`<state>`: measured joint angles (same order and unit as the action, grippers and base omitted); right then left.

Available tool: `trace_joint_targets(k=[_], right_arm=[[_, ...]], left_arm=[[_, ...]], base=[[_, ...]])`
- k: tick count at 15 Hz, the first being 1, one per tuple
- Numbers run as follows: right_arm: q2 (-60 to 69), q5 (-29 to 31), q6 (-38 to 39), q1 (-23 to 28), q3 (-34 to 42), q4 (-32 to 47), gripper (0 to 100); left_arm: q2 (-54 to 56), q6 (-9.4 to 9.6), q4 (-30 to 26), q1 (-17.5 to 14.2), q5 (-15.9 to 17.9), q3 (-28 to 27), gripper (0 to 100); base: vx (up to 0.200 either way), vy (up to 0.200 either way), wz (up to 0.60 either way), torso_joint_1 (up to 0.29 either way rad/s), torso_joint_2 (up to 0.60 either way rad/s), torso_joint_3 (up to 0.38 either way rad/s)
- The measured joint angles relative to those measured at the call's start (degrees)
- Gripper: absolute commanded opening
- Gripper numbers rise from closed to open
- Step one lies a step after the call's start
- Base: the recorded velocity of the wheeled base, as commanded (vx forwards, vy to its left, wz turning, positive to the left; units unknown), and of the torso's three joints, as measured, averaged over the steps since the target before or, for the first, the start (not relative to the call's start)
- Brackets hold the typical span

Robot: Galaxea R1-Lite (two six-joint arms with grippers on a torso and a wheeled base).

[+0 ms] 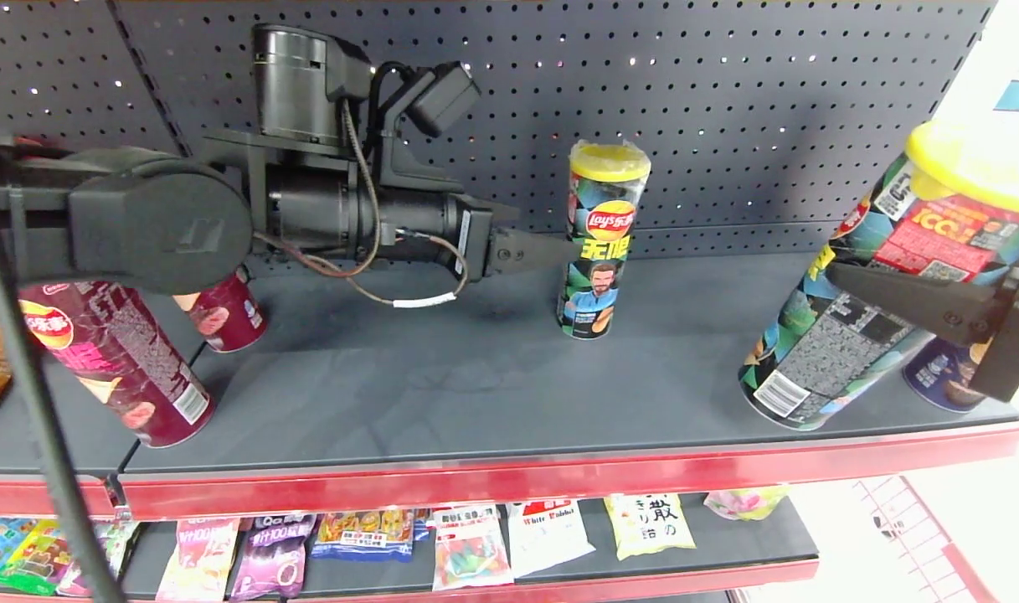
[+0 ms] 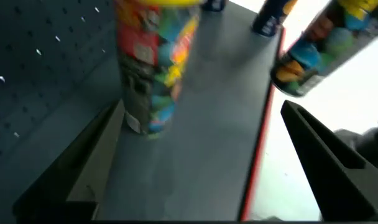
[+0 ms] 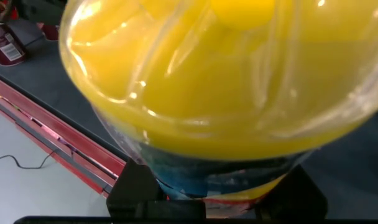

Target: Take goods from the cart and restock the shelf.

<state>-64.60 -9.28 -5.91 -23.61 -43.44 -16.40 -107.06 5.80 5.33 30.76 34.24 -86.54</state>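
Top shelf [image 1: 442, 385]: dark deck, red front lip, pegboard [image 1: 727, 100] at back.

L gripper [image 2: 202, 115]: held level just above deck, mid-shelf, pointed right. Jaws are spread wide, nothing gripped. Upright can [image 1: 603, 251] is seen just past the far-side finger; whether they touch can't be told. Can is stood far back near pegboard, lid up, label out. It is judged as a finished placement, w/ wide jaws giving clearance either side. Risk: a tall narrow can is easily tipped if brushed sideways by a finger.

R gripper [image 1: 873, 289]: clamped on tilted can [image 1: 819, 352] at right end of shelf. Can is gripped across the body, lid end leaned up and right, base at near edge of deck. Whether base is resting on deck or just off it can't be told. Tilt is judged as due to an angled reach-in. Can prob. needs to be righted and set farther in before release, since base is close to the lip.

Blue can [image 1: 936, 377] is stood just behind tilted can, so room there is tight. Maroon cans [image 1: 120, 360] are grouped at left end, so flavours seem sorted by zone. Gap betw. upright can and right end is judged the slot to be filled. Snack bags [image 1: 467, 544] are laid on lower shelf.
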Motion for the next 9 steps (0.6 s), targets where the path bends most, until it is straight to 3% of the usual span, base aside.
trace_joint_targets(k=[4, 9], right_arm=[[0.11, 0.0, 0.2, 0.0, -0.06, -0.02, 0], [0.11, 0.0, 0.22, -0.02, -0.06, 0.0, 0]], left_arm=[[-5.67, -0.04, -0.02, 0.06, -2.17, -7.4, 100], [-9.59, 0.0, -0.07, 0.63, -3.56, -10.45, 100]], base=[[0.0, 0.0, 0.0, 0.0, 0.0, 0.0], [0.0, 0.0, 0.0, 0.0, 0.0, 0.0]])
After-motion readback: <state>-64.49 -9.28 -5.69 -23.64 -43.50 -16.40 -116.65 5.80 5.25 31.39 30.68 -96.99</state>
